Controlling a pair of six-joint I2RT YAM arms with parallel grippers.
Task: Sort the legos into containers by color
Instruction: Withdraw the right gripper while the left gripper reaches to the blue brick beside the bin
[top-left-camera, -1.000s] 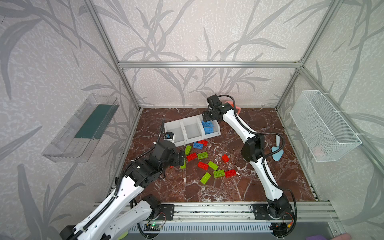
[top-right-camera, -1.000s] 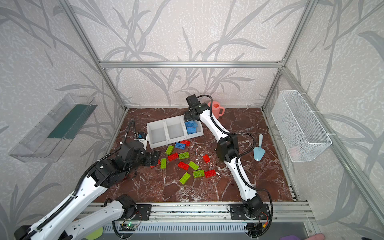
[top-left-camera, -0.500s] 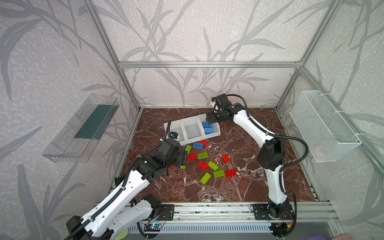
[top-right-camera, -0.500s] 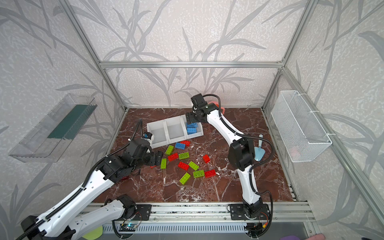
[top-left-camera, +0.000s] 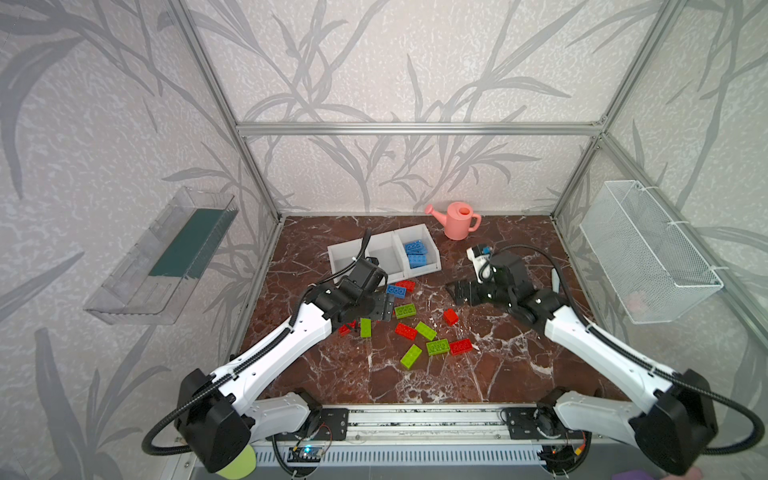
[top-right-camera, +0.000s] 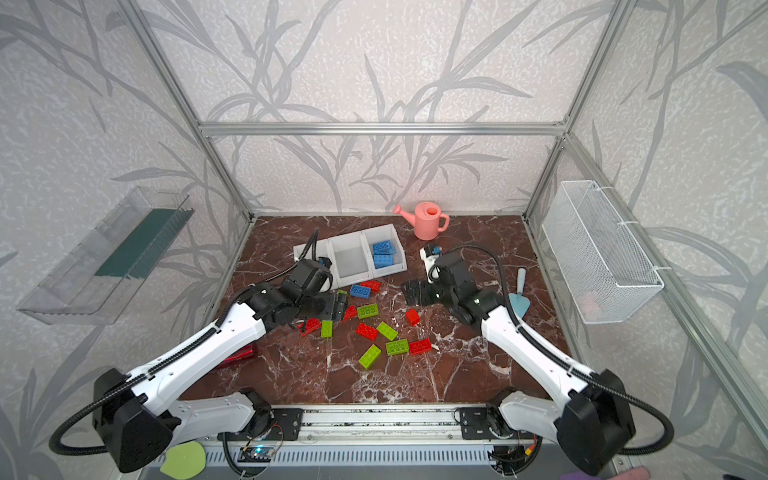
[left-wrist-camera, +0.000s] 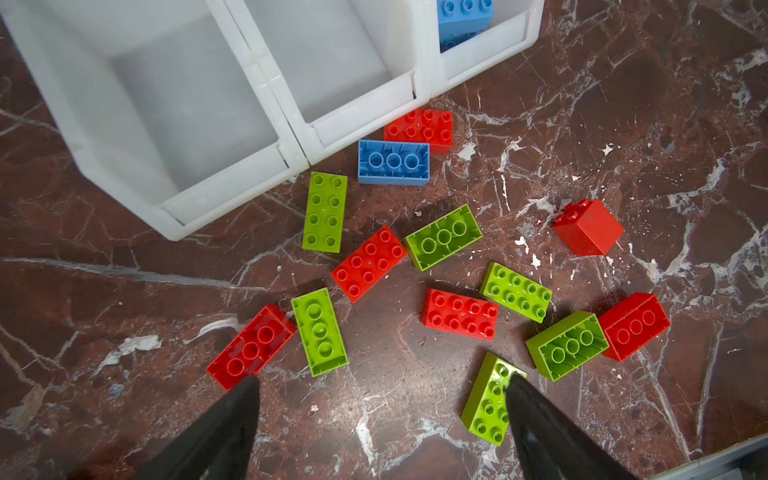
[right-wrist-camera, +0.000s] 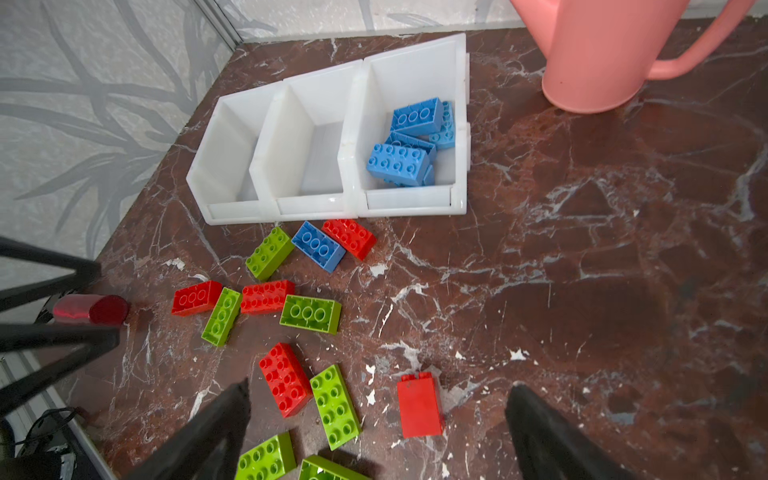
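Loose legos (top-left-camera: 405, 311) crowd the middle of the tabletop (top-left-camera: 498, 374), right up to the containers (top-left-camera: 386, 257) toward the far edge. A pink watering can (top-left-camera: 457, 224) stands at the far edge. The strip along the near edge lies bare.

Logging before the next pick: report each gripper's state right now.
Left gripper: open, holding nothing.
Right gripper: open, holding nothing.
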